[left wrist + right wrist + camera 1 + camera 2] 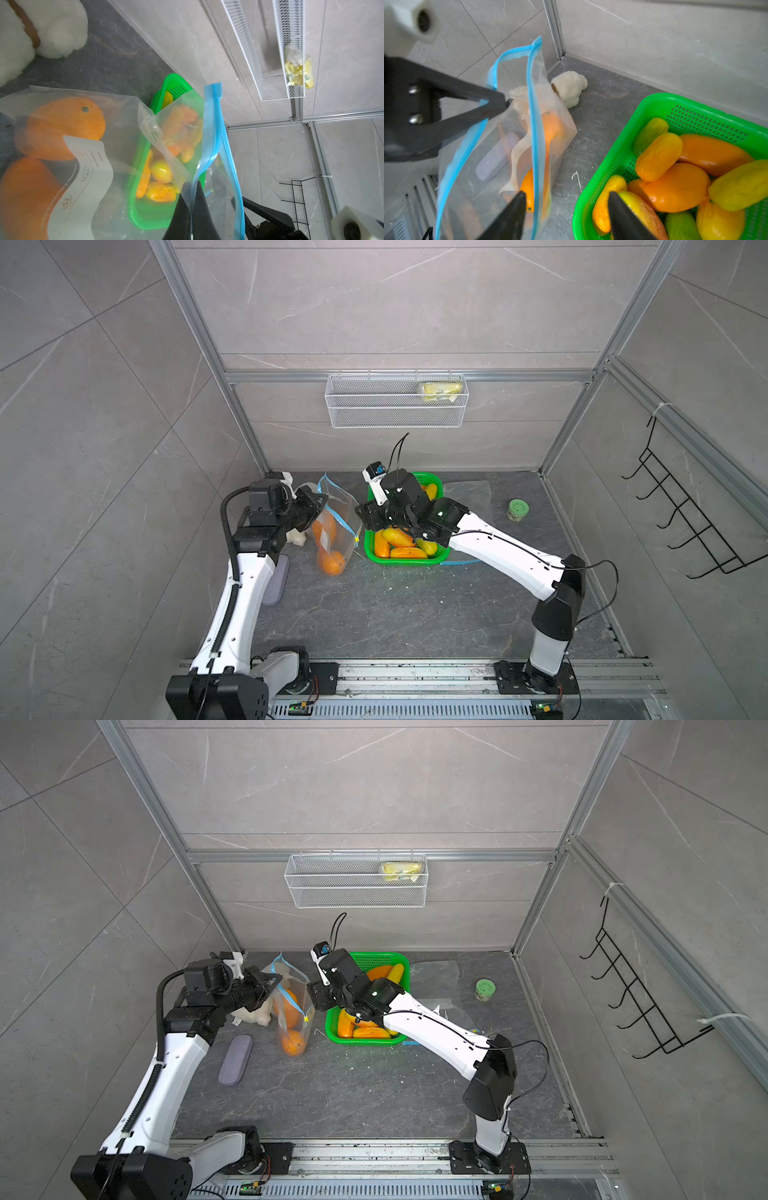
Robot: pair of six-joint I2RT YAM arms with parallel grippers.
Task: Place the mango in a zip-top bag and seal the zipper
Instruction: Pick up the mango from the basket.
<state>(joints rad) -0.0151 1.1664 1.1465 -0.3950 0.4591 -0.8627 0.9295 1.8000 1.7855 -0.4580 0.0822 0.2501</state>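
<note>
On the bench (415, 614), by the green basket (608, 172) that crowds the right arm, the zip-top bag (340, 506) stands upright with orange mangoes (331, 562) inside, its blue zipper (214, 124) gripped by the clenched left claw (504, 102), the released right claw (566, 195) empty beside its mouth; sealing probably wants both rims aligned first.

Looked like a robotics lab test cell, not a home: boxed in by grey stone-look panels (415, 302) on aluminium framing (244, 423), fitted with a left arm (245, 593) and right arm (498, 547) bolted to a slotted rail (415, 670) along the dark tabletop (395, 614), dressed with a wire basket (397, 402), a hook rack (688, 506) and toy-looking mangoes (399, 537).
</note>
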